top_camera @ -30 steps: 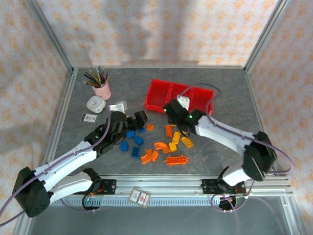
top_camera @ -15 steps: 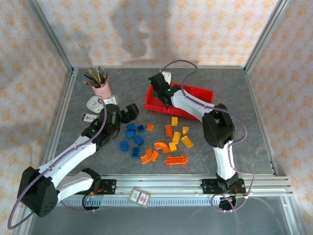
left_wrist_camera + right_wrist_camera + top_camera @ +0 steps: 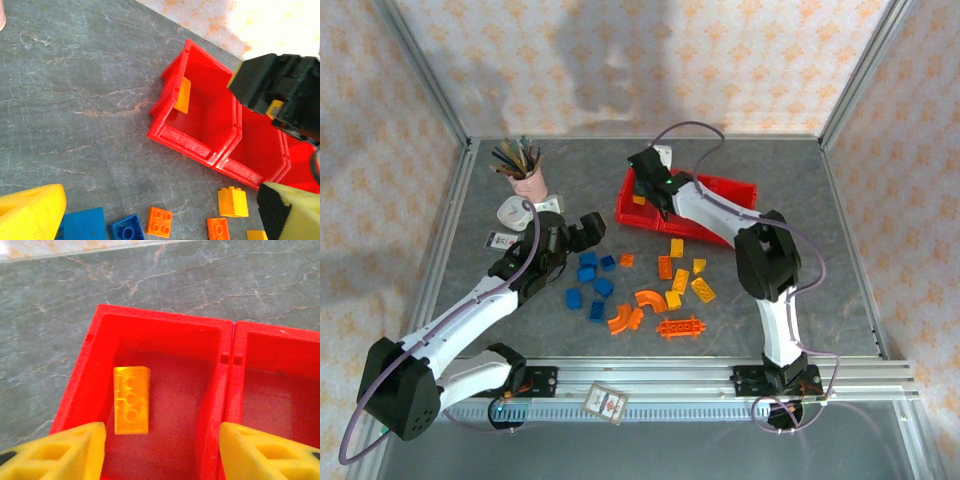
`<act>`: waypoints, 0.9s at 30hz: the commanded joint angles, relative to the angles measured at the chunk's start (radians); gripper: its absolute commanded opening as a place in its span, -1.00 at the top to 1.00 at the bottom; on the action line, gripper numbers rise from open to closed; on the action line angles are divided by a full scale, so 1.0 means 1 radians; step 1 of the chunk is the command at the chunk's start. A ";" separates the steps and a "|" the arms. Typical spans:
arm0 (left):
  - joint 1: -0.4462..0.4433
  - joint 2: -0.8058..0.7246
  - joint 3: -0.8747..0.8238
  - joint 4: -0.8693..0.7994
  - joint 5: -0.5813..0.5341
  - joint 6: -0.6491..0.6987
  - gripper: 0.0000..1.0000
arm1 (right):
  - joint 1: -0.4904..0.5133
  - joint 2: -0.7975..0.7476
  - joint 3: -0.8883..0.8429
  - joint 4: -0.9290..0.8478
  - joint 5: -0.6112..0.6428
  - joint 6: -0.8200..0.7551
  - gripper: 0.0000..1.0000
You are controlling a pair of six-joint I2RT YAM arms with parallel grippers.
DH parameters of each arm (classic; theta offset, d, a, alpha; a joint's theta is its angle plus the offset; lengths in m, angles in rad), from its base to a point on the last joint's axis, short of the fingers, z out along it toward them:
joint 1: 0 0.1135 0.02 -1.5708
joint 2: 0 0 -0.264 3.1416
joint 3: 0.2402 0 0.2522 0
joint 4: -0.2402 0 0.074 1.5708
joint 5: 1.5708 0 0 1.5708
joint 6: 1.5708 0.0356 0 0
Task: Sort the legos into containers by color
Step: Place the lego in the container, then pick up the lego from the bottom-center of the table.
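- Red plastic tray (image 3: pixel 625 210), split into three compartments, sits toward the back of the grey marbled worktop (image 3: pixel 580 170), set at a slight angle.
- Right hand (image 3: pixel 642 190) hovers over the tray's left end compartment, its arm reaching in across the tray from the right.
- Seen from the right wrist, its yellow foam pads (image 3: pixel 60 452) stand wide apart with nothing between them.
- One orange-yellow brick (image 3: pixel 131 400) lies in that end compartment close to the outer wall, hollow underside toward the camera, below the gap in the hand.
- Left hand (image 3: pixel 582 228) hangs well above the worktop just left of the loose bricks and well short of the tray. The left wrist view shows its pads spread wide and holding nothing.
- Blue bricks (image 3: pixel 588 262) lie in a cluster nearest the left hand.
- Orange arches (image 3: pixel 650 298) rest in the middle of the spread, and the long orange piece (image 3: pixel 681 327) lies nearest the arms' bases.
- Yellow bricks (image 3: pixel 703 290) are scattered to the right, in front of the tray.
- Pink cup (image 3: pixel 527 180) of pencils stands at the back left, with small white items (image 3: pixel 515 213) just beside it that are too small to identify.
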State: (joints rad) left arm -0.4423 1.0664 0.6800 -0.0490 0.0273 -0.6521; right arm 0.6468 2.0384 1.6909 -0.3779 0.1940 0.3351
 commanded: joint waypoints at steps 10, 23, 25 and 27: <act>-0.006 -0.092 -0.037 -0.014 0.165 -0.042 -0.98 | 0.002 -0.440 -0.433 0.000 -0.114 0.107 -0.46; -0.229 -0.102 -0.068 -0.023 0.126 -0.167 -0.99 | 0.005 -0.789 -0.898 -0.142 -0.173 0.281 -0.62; -0.251 -0.102 -0.079 -0.017 0.105 -0.190 -0.98 | 0.005 -0.824 -0.965 -0.120 -0.213 0.278 -0.64; -0.264 -0.105 -0.093 -0.006 0.093 -0.206 -0.98 | 0.005 -0.842 -1.010 -0.089 -0.246 0.269 -0.64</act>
State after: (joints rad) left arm -0.6895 0.9707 0.6106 -0.0704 0.1524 -0.8082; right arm 0.6472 1.2285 0.7261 -0.4709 -0.0032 0.5816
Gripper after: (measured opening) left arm 0.992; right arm 0.818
